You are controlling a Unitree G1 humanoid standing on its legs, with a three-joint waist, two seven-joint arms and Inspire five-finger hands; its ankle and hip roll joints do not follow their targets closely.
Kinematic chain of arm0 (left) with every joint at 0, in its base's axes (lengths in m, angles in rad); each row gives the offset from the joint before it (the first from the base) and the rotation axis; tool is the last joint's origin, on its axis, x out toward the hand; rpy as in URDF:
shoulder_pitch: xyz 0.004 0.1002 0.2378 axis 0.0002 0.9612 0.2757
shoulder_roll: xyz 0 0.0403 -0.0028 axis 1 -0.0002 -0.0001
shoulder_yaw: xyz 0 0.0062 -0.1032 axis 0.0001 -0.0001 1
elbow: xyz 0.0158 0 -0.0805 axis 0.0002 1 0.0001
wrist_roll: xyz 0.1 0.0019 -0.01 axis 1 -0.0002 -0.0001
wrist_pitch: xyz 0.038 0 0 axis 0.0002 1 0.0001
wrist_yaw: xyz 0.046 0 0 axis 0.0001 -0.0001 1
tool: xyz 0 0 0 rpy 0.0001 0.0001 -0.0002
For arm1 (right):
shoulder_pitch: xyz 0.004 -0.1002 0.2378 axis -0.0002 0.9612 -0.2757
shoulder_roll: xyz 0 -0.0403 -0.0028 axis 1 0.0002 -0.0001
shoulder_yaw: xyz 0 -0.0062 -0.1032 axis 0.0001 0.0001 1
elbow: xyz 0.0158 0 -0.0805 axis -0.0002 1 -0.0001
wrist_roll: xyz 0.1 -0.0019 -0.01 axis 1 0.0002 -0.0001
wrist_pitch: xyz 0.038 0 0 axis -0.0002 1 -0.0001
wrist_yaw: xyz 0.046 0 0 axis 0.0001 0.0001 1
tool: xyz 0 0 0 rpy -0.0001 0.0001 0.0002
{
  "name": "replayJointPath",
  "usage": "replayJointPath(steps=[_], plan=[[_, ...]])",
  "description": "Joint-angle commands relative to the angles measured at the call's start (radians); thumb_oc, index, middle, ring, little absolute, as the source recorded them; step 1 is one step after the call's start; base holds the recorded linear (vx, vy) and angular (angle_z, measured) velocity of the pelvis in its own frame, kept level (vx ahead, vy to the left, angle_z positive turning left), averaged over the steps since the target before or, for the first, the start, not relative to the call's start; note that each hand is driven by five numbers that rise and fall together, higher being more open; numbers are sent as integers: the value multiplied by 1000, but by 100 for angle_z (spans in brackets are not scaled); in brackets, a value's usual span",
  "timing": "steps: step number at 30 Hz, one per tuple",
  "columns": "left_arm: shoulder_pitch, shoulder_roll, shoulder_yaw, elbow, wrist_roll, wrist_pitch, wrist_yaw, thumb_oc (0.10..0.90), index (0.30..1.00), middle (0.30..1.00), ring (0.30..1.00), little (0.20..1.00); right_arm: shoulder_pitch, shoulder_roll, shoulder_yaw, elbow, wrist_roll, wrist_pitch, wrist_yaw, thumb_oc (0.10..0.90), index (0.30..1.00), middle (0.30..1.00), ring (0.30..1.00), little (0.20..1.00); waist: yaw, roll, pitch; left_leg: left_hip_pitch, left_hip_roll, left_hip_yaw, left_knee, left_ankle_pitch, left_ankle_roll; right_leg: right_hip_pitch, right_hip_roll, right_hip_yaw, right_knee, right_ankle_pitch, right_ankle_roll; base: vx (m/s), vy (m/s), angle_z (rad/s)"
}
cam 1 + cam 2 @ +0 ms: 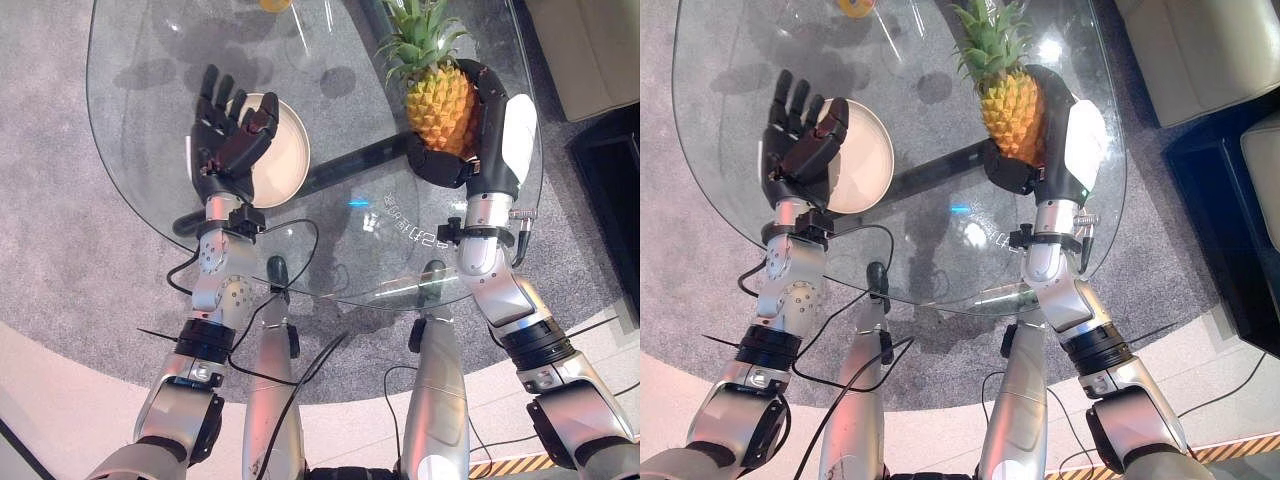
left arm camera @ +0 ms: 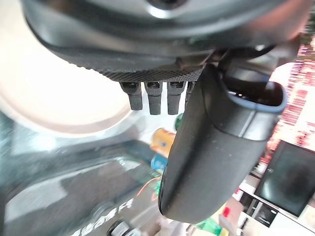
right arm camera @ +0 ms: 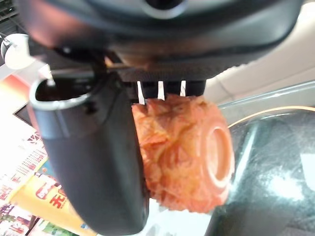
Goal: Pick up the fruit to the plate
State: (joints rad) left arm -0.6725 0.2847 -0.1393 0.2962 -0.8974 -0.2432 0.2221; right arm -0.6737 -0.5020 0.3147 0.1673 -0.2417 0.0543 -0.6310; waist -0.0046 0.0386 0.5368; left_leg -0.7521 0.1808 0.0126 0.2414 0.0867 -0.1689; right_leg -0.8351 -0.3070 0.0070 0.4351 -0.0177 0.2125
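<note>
The left hand [image 1: 228,135] hovers with straight, relaxed fingers over the white plate [image 1: 290,160] near the glass table's [image 1: 150,60] left edge; the right hand [image 1: 470,140] grasps the pineapple [image 1: 438,100] near the right edge, apart from the plate

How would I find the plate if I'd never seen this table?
Start at the big round glass table. On the robot's left side sits the plate, right under the open left hand. It is round, flat and cream, unlike the spiky yellow pineapple clutched in the right hand.
</note>
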Motion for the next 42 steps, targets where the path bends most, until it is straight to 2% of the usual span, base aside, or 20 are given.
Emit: replayJointPath(steps=[1, 5, 21, 42], plan=[[-90, -1, -7, -128, -92, -2, -89, 800, 900, 900, 900, 900, -114, 3, -49, -199, -100, -133, -21, 100, 300, 300, 300, 200, -12, 18, -17, 9, -7, 52, 30, -27, 50, 44, -15, -89, -91, 80, -22, 0, 0, 0], [-98, -6, -33, -122, -166, 45, -126, 800, 900, 900, 900, 900, -131, -6, -26, -208, -100, -153, 1, 100, 300, 300, 300, 200, -14, 20, -17, 8, -7, 54, 33, -27, 49, 46, -19, -91, -94, 83, -20, 0, 0, 0], [-111, -19, -78, -141, -297, 117, -211, 800, 900, 900, 900, 900, -165, -16, 32, -232, -88, -177, 66, 100, 300, 300, 300, 200, -13, 21, -17, -1, -7, 54, 41, -25, 49, 48, -23, -98, -92, 79, -23, 0, 0, 0], [-112, -31, -108, -166, -311, 128, -224, 800, 900, 900, 900, 900, -187, 1, 95, -262, -64, -183, 151, 100, 300, 300, 300, 200, -7, 18, -17, -15, -6, 46, 50, -24, 50, 41, -21, -100, -83, 74, -29, 0, 0, 0]])
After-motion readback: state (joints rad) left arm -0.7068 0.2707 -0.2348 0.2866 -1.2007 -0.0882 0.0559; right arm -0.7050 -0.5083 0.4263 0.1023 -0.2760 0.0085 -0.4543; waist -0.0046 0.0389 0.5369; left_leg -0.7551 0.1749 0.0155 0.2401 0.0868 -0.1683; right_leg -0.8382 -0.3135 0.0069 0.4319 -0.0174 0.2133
